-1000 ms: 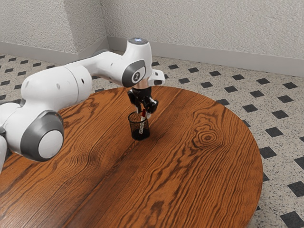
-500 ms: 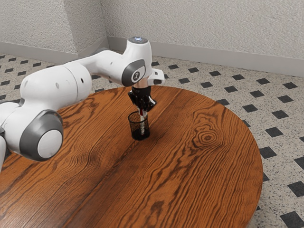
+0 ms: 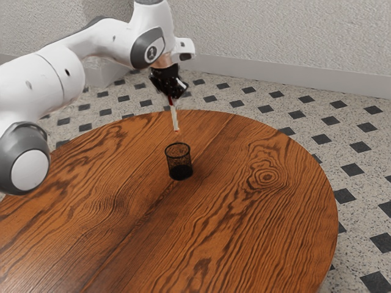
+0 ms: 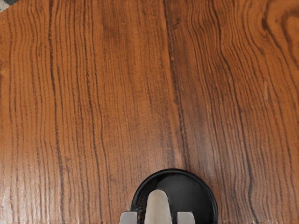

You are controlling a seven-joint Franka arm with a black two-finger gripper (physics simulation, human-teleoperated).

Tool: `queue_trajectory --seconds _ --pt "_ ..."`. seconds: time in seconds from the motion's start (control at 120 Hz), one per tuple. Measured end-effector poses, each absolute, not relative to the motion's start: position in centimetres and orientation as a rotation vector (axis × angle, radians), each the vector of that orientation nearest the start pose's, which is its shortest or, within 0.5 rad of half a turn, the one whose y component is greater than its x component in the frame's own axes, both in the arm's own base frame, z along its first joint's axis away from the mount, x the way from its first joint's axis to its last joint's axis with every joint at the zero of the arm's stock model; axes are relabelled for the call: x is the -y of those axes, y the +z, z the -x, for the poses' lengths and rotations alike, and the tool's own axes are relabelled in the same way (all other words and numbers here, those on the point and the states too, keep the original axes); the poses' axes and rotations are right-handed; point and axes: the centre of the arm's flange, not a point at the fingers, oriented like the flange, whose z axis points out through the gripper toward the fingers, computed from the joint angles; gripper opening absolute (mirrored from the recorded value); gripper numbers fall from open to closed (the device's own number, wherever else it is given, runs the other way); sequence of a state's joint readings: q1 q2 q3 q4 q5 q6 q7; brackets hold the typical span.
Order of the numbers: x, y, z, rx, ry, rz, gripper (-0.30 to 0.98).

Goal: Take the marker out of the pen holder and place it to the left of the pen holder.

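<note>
Visibly, white arm [image 3: 107, 38] at the exterior view's left, black gripper [image 3: 173, 99] closed on the marker [image 3: 175, 118], marker nearly upright, wholly above the mesh pen holder [image 3: 179, 161], pen holder upright on the wooden table [image 3: 232, 220], tiled floor [image 3: 366, 177] far right.

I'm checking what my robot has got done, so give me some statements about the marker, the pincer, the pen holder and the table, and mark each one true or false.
1. The pincer holds the marker in the air. True.
2. The marker stands inside the mesh pen holder. False: it hangs above the rim, clear of it.
3. The mesh pen holder stands upright on the wooden table. True.
4. The marker lies on the wooden table beside the mesh pen holder. False: it is in the pincer's grip, off the tabletop.
5. The marker points roughly downward from the pincer. True.
</note>
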State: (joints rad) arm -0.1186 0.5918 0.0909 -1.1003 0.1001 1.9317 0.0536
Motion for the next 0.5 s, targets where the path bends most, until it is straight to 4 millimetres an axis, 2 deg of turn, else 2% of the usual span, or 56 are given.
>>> queue_trajectory --seconds 0.067,0.117,0.208,0.317,0.383,0.458,0.5 --pt "2.1 52.3 -73.3 -0.172 -0.380 2.955 -0.10" --pt "0.9 51.7 -72.5 -0.168 -0.373 2.950 -0.10" --pt "-1.8 48.8 -71.3 -0.183 -0.393 2.926 -0.10" --pt "-4.8 45.8 -70.9 -0.231 -0.502 2.870 -0.09" --pt "-6.9 42.8 -70.7 -0.264 -0.571 2.836 -0.08" --pt "-9.2 38.5 -70.6 -0.296 -0.645 2.797 -0.08" --pt "-10.1 37.1 -70.8 -0.317 -0.706 2.765 -0.08"
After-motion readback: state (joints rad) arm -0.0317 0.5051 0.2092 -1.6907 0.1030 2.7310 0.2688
